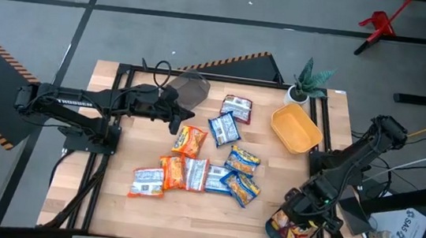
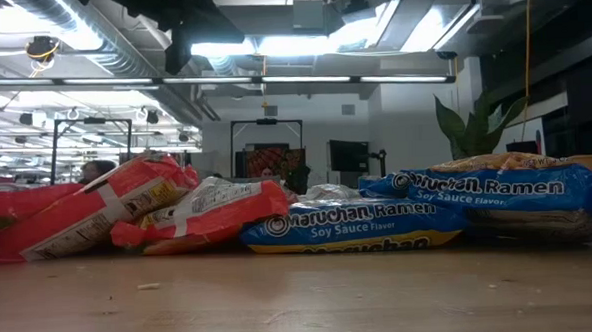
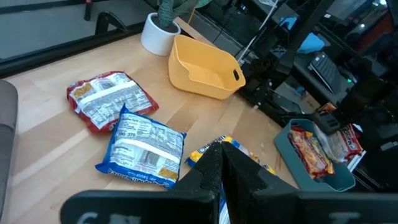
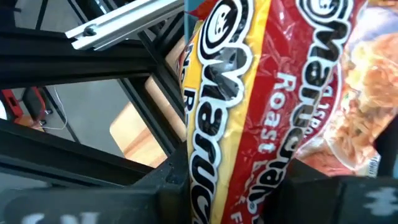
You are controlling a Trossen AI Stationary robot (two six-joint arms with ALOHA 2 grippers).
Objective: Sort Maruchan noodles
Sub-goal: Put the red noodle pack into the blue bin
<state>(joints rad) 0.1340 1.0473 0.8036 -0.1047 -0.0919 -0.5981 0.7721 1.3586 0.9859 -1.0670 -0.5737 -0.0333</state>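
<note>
L gripper waits over the table's far-left part, beside the grey container, fingers pressed together w/ nothing between them. It's out of the way; leave it there.

Mid-table: the loose Maruchan noodles lie in a scatter. Red-white pkt farthest back, blue one just in front of it, orange one beside that, then a near row of red, orange, white and blue pkts touching or overlapping. Low view shows the blue ones are Soy Sauce flavour. Yellow bin sits far-right by the potted plant, empty as far as I can see.

R side is the step in hand: R gripper hangs over the teal bin at the near-right edge, clamped on a red-yellow pkt, which fills the R wrist view, label reading Roast-something. Left wrist view shows the bin already holds at least one similar red pkt.

To do it well, my read:
- Get the pkt centred over the bin opening before letting go; bin sits at the table edge by the frame rails, so an off-centre drop could slide off or snag.
- Go low enough that the crinkly pkt drops flat, not propped on the rim.
- Open fully, lift straight up; film may cling to the pads.
- Can't tell how far above the bin floor the pkt hangs.
</note>
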